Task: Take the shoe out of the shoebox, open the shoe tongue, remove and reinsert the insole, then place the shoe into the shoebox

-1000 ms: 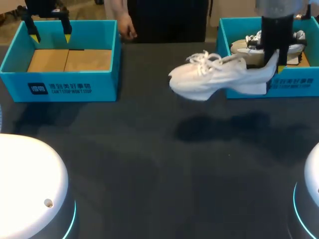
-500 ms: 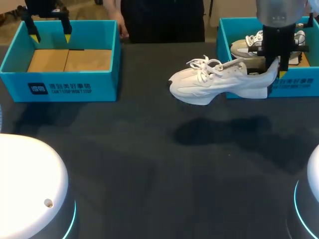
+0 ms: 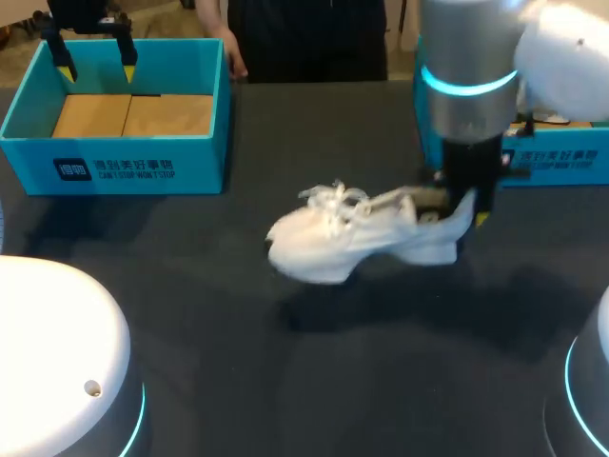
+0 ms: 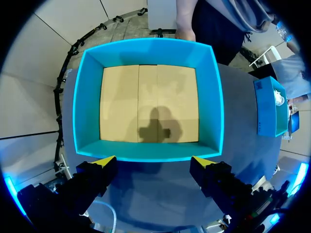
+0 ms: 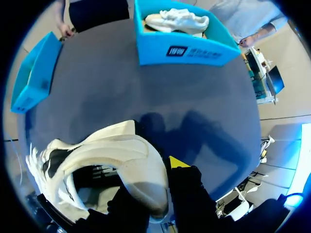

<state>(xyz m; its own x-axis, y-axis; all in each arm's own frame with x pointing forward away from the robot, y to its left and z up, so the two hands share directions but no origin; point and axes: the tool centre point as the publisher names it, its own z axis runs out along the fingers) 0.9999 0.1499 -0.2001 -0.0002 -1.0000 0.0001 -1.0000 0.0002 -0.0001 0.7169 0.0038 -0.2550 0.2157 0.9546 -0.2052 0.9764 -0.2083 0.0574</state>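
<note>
A white lace-up shoe (image 3: pixel 352 238) hangs just above the dark table near its middle, toe pointing left. My right gripper (image 3: pixel 466 205) is shut on its heel collar. In the right wrist view the shoe (image 5: pixel 107 155) fills the space by my right gripper (image 5: pixel 155 179): one yellow-tipped finger (image 5: pixel 176 162) is outside the heel and the other is hidden inside the shoe. The right shoebox (image 3: pixel 561 157) is partly behind my right arm. My left gripper (image 3: pixel 95 59) hovers open over the empty left shoebox (image 3: pixel 114 152), also seen as left gripper (image 4: pixel 154 162) above the box rim (image 4: pixel 146 151).
A second white shoe (image 5: pixel 177 20) lies in the right shoebox (image 5: pixel 184 51). A person's hand (image 3: pixel 233 57) is at the table's far edge beside the left box. My arms' white bases (image 3: pixel 57 362) stand at the front corners.
My right arm has carried the shoe from in front of the right shoebox down and left toward the table's middle. The left arm has not moved.
</note>
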